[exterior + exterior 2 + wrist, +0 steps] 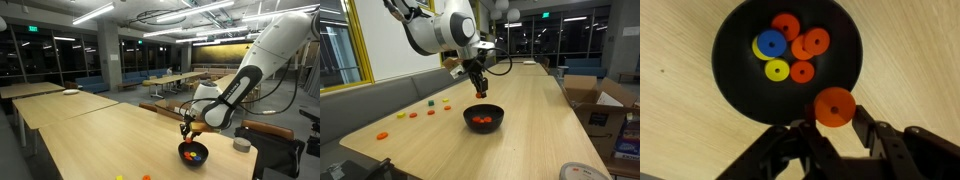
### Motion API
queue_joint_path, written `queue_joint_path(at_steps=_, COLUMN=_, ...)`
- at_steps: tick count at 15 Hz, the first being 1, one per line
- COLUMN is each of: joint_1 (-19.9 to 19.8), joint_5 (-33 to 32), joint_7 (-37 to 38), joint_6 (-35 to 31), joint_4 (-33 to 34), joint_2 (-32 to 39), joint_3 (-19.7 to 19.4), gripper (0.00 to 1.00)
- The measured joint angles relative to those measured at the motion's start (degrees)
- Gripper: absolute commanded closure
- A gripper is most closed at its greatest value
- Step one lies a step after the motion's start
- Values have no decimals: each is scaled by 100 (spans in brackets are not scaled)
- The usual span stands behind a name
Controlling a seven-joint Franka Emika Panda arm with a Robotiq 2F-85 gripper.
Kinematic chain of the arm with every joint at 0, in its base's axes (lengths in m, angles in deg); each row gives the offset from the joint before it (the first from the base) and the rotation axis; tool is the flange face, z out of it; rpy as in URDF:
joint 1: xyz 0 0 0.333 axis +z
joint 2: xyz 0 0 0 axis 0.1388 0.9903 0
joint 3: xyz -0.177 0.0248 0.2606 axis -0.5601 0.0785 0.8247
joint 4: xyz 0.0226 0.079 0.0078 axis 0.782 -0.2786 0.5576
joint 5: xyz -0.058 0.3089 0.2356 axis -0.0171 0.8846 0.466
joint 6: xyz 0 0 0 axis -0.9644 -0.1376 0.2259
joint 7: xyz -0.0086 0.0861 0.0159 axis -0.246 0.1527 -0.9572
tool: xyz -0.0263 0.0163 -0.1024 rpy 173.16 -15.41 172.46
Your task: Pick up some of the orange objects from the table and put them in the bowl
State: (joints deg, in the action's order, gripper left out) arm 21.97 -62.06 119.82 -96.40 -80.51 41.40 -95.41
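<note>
The black bowl [745, 75] sits on the light-wood table [680, 120] and holds several orange discs [805, 45], a blue one and two yellow ones. My gripper [833, 118] hangs just above the bowl's near rim, with an orange disc [834, 105] between its fingertips, flat face toward the camera. In both exterior views the gripper [186, 128] [477, 92] is right over the bowl [193, 153] [484, 117]. More orange pieces [405, 115] lie on the table [520, 140] near its end, one [382, 135] close to the edge.
Two yellow pieces [430, 103] and a green piece [447, 107] lie beside the orange ones. A small grey cylinder [241, 145] stands near the table corner. Cardboard boxes [590, 100] stand beside the table. More tables and chairs are farther back.
</note>
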Motion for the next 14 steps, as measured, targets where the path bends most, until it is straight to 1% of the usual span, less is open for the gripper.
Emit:
queue_joint_path(at_steps=1, joint_1=-45, joint_5=10, joint_7=-5, joint_6=1, joint_4=-3, joint_2=0, joint_3=-5, gripper=32)
queue_joint_path(at_steps=4, joint_1=-118, joint_5=125, joint_7=-37, joint_6=22, joint_4=-9, joint_2=0, joint_3=-1, gripper=11)
queue_joint_path(at_steps=5, joint_1=-127, joint_5=166, joint_7=-55, joint_6=33, joint_4=-9, joint_2=0, joint_3=3, gripper=3)
queue_joint_path(at_steps=6, joint_1=-129, joint_5=205, joint_7=-80, joint_6=47, joint_4=-9, joint_2=0, joint_3=8, gripper=0)
queue_joint_path(at_steps=7, joint_1=-129, joint_5=275, joint_7=-126, joint_6=61, joint_4=-10, joint_2=0, joint_3=34, gripper=0)
queue_joint_path(at_steps=8, joint_1=-188, joint_5=375, joint_7=-189, joint_6=71, joint_4=-10, joint_2=0, joint_3=153, gripper=0)
queue_joint_path(at_steps=11, joint_1=-389, joint_5=826, joint_7=-483, joint_6=84, joint_4=-11, joint_2=1, joint_3=749, gripper=0)
queue_joint_path(at_steps=14, joint_1=-373, joint_5=1094, joint_7=-601, joint_6=198, joint_4=25, joint_2=23, joint_3=1299, gripper=0)
